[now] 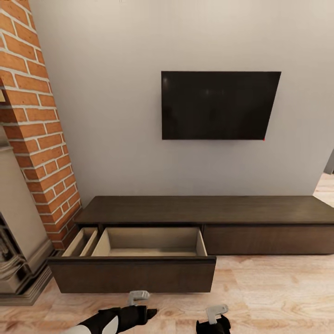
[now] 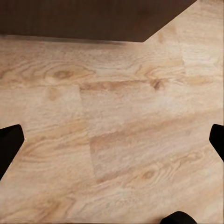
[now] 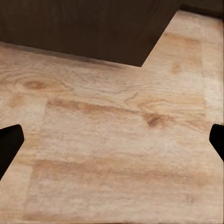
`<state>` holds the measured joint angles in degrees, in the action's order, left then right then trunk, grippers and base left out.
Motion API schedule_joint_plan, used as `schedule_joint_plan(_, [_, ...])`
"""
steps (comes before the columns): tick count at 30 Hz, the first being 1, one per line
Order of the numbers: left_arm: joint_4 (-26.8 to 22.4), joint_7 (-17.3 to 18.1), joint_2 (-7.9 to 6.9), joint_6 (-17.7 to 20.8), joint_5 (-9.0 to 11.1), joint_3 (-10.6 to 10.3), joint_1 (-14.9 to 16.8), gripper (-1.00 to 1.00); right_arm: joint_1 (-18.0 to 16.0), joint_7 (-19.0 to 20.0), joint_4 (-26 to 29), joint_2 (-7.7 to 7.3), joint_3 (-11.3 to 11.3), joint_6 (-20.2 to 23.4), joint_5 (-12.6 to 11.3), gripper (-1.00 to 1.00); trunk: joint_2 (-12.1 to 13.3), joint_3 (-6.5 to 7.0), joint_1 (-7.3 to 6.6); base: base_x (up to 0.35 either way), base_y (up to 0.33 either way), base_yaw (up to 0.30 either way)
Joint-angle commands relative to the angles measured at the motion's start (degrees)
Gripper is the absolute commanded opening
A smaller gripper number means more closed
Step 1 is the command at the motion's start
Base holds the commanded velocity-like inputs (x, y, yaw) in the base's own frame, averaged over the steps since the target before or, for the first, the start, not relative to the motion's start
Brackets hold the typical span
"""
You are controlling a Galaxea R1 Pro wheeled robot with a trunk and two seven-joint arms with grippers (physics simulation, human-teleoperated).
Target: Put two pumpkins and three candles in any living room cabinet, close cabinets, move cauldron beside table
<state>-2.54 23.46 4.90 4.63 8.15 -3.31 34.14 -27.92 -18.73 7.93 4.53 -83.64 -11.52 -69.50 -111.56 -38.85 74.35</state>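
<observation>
**Cabinet drawer open, both grippers empty – head / L wrist / R wrist**

Head: cabinet [image 1: 204,218] runs L–R along far wall, long axis L–R; open drawer [image 1: 139,260] points toward robot. Risk: base may bump drawer front.
L wrist: left gripper [image 2: 112,140] spread wide, holds nothing, above floor [image 2: 116,116].
R wrist: right gripper [image 3: 112,140] wide, empty; drawer corner close, could clip.

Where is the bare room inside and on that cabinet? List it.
Free: the wide compartment of the open drawer, bordered by its pale walls; the narrow compartment beside the brick chimney; and the cabinet top under the TV. Tightest is that narrow compartment.
</observation>
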Motion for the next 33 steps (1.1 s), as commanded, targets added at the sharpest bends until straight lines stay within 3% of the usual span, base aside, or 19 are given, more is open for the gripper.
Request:
schedule_joint_plan(1, [0.64, -0.67, -0.51, -0.9, 0.67, -0.31, -1.16, 1.0, -0.03, -0.22, 0.08, 0.02, 1.36, -0.63, -2.99, 1.0, 0.39, 0.13, -0.24, 0.0, 0.0, 0.0])
schedule_joint_plan(2, [1.01, -1.11, -0.77, -1.68, 0.71, -0.3, -2.25, 1.0, -0.03, -0.19, 0.11, 0.02, 2.44, -0.92, -4.5, 1.0, 0.79, 0.31, -0.45, 0.0, 0.0, 0.0])
schedule_joint_plan(5, [1.27, -1.46, -0.94, -2.25, 0.86, -0.29, -3.07, 1.0, -0.03, -0.18, 0.14, -0.05, 3.33, -1.13, -5.59, 1.0, 1.99, 0.84, -1.11, 0.0, 0.0, 0.0])
schedule_joint_plan(14, [1.4, -1.91, -1.07, -2.58, 1.15, -0.29, -3.46, 1.0, 0.01, -0.12, 0.08, 0.39, 3.58, -1.23, -6.21, 1.0, 5.6, 2.27, -3.09, 0.0, 0.0, 0.022])
schedule_joint_plan(23, [1.4, -2.18, -1.09, -2.61, 1.05, -0.29, -3.47, 1.0, 0.06, -0.09, -0.01, 1.22, 3.51, -1.23, -6.26, 1.0, 9.21, 3.4, -5.07, 0.0, 0.0, 0.193])
schedule_joint_plan(30, [1.4, -9.35, -1.4, -2.61, 0.87, -0.37, -3.47, 1.0, 0.13, -0.16, 0.07, 2.09, 3.52, -1.14, -6.35, 1.0, 12.02, 4.23, -6.6, 0.0, 0.0, 0.235])
schedule_joint_plan(33, [1.4, -9.91, -1.34, -2.61, 0.98, -0.38, -3.47, 1.0, 0.24, -0.17, 0.07, 2.18, 3.55, -1.14, -6.35, 1.0, 13.22, 4.59, -7.26, 0.0, 0.0, 0.236])
